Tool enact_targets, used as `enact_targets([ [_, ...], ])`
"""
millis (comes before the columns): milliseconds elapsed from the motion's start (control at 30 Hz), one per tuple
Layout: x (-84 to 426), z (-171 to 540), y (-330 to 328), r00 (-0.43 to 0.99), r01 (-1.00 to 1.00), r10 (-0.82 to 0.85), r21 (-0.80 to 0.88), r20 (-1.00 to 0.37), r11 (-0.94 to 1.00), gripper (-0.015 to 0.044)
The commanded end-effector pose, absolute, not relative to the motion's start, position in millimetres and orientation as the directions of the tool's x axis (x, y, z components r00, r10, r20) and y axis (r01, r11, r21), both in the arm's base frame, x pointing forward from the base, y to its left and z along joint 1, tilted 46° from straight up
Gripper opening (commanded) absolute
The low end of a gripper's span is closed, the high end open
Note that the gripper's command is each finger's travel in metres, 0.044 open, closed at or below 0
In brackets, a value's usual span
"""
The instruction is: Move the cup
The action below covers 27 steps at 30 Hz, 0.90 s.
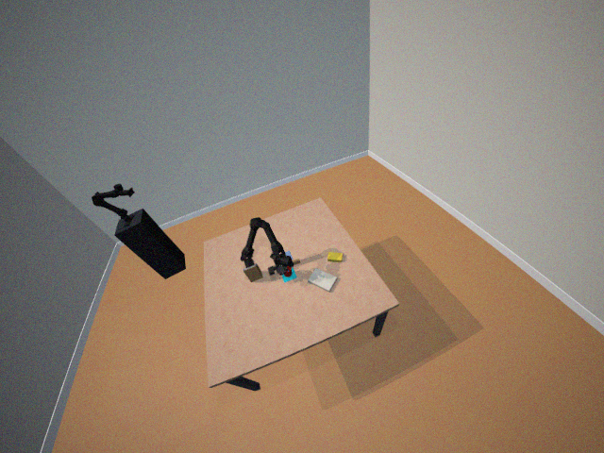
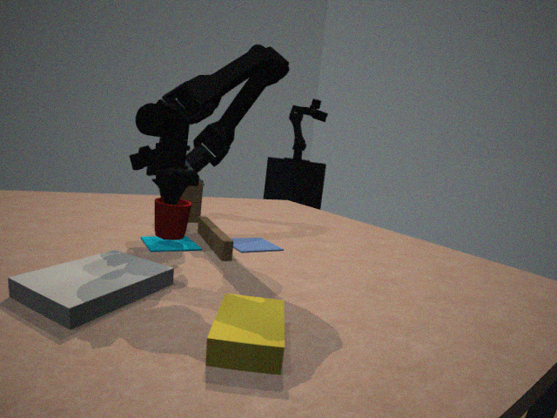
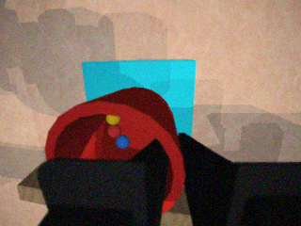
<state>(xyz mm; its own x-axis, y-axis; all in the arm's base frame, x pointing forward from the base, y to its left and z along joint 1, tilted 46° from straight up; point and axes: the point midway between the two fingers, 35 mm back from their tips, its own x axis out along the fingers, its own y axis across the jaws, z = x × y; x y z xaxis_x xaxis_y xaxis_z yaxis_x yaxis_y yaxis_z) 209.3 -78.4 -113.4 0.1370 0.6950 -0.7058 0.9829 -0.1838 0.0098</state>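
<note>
My gripper (image 1: 285, 267) (image 2: 171, 200) (image 3: 172, 138) is shut on the wall of the red cup (image 1: 288, 273) (image 2: 171, 220) (image 3: 150, 101), one finger inside it. The cup is upright, low over the cyan pad (image 1: 290, 279) (image 2: 171, 246) (image 3: 141, 71), toward its back in the exterior view. Whether its base touches the pad I cannot tell. A yellow marble (image 3: 113, 120), a red marble (image 3: 114, 131) and a blue marble (image 3: 122, 141) lie inside the cup. The blue pad (image 1: 289, 254) (image 2: 258, 245) bears nothing.
A low brown bar (image 1: 295, 261) (image 2: 216, 239) (image 3: 29, 189) stands between the pads. A taller brown block (image 1: 252, 273) (image 2: 194, 202) is behind the cup. A grey slab (image 1: 323, 279) (image 2: 49, 287) and a yellow block (image 1: 335, 256) (image 2: 247, 317) lie on the table.
</note>
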Motion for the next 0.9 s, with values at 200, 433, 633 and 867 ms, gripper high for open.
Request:
enact_targets([
  [200,209.4,-118.8,-72.3,0.135,0.983,0.697,0.008,-0.704,-0.183,0.0],
  [433,209.4,-118.8,-72.3,0.135,0.983,0.697,0.008,-0.704,-0.183,0.0],
  [633,209.4,-118.8,-72.3,0.135,0.983,0.697,0.008,-0.704,-0.183,0.0053],
  [867,209.4,-118.6,-72.5,0.135,0.983,0.697,0.008,-0.704,-0.183,0.0128],
])
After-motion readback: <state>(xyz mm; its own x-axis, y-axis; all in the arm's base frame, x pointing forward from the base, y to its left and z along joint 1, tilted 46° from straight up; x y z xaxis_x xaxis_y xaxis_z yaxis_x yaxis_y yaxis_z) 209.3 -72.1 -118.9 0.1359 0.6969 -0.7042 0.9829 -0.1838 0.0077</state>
